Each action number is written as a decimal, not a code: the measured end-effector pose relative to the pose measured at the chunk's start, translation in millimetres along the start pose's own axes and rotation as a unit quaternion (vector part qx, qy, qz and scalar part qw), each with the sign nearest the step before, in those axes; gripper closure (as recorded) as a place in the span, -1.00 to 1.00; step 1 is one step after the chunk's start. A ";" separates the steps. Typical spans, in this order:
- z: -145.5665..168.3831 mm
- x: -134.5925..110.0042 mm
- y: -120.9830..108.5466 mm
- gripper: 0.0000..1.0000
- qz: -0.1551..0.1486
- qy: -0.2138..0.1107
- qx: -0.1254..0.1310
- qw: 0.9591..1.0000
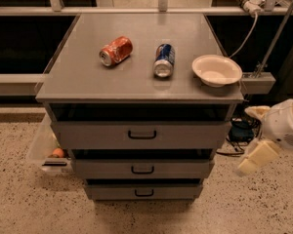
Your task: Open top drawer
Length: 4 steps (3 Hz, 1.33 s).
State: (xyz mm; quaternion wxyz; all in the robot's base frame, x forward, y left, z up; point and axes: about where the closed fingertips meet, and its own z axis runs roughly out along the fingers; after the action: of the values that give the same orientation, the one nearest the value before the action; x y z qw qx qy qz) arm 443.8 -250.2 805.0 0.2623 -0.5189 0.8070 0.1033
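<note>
— Where's the gripper (pixel 261 147)?
— Low, right of the cabinet (pixel 78 79), well apart from the top drawer (pixel 93 134) under the tabletop. It's open and not holding anything.
— I'd say meet the black bar handle (pixel 142 135) squarely, then pull straight out.

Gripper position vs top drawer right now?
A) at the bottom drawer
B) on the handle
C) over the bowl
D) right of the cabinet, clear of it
D: the gripper hangs off the right side of the cabinet, apart from the top drawer and its handle.
</note>
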 end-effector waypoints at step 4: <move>101.0 14.9 -22.8 -1.00 -0.001 -0.024 -0.057 0.998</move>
State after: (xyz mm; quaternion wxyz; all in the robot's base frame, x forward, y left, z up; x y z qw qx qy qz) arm 491.2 -227.6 714.6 0.2515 -0.5310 0.7930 0.1610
